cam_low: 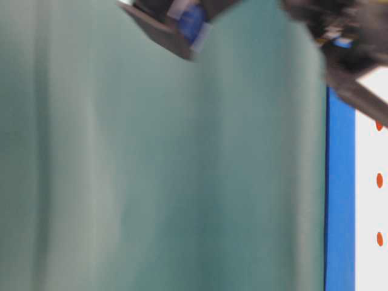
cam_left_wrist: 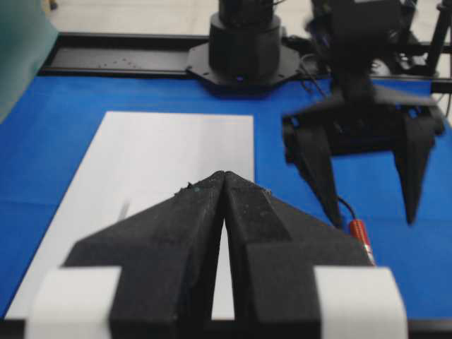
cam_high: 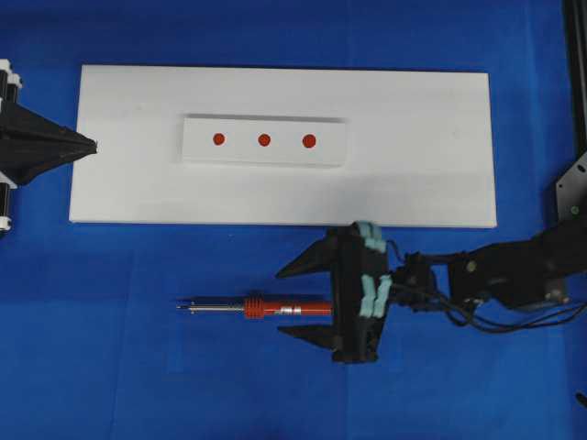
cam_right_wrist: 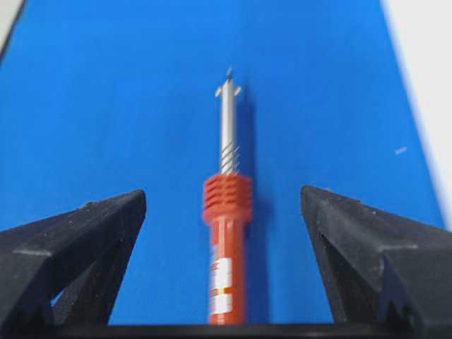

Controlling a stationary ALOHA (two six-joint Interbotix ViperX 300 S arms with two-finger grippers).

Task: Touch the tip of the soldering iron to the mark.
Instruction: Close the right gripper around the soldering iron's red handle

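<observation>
I am at the pick-up step: my right pincer (cam_high: 305,300) is spread wide and empty, one finger on either side of the soldering iron's (cam_high: 261,308) red handle, which lies flat on the blue cloth (cam_high: 138,367) just beside the near edge of the white board (cam_high: 413,183), its tip (cam_right_wrist: 229,72) pointing away from my wrist. My left pincer (cam_high: 92,145) is clenched on nothing at the board's far-left edge. Next, I judge, I must sink, close on the handle, lift, and carry the tip to a red mark (cam_high: 264,140) on the raised white strip (cam_high: 202,151).
</observation>
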